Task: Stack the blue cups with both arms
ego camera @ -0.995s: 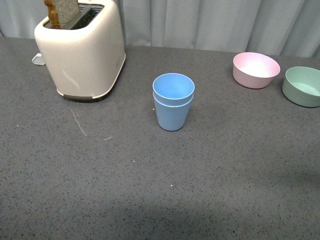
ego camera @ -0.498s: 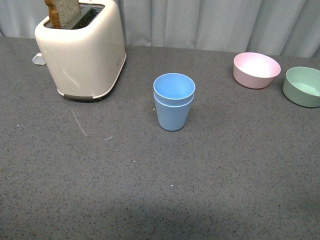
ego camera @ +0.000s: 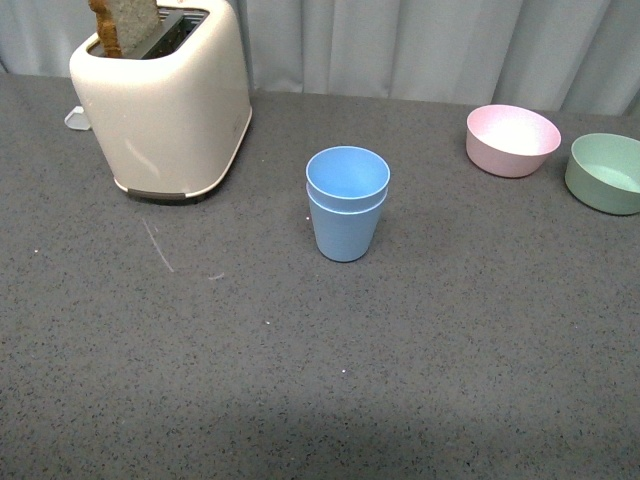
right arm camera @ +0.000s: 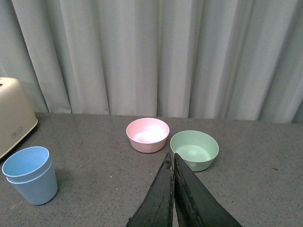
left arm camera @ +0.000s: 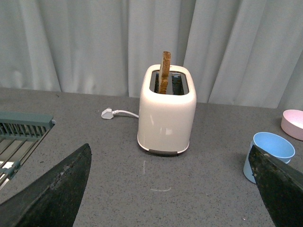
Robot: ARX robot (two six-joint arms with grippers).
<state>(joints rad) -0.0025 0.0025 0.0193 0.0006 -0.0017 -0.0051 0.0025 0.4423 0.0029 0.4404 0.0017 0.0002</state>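
resting nested: blue cups (ego camera: 346,203) | left end effector (left arm camera: 165,189) spread | right end effector (right arm camera: 173,189) closed

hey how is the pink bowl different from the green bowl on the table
The pink bowl is pale pink; the green bowl is muted green. In the front view the pink bowl sits farther back and nearer the stacked blue cups, while the green bowl sits at the right edge of the picture. Both are upright, apparently empty, similar in shape, close together but apart.
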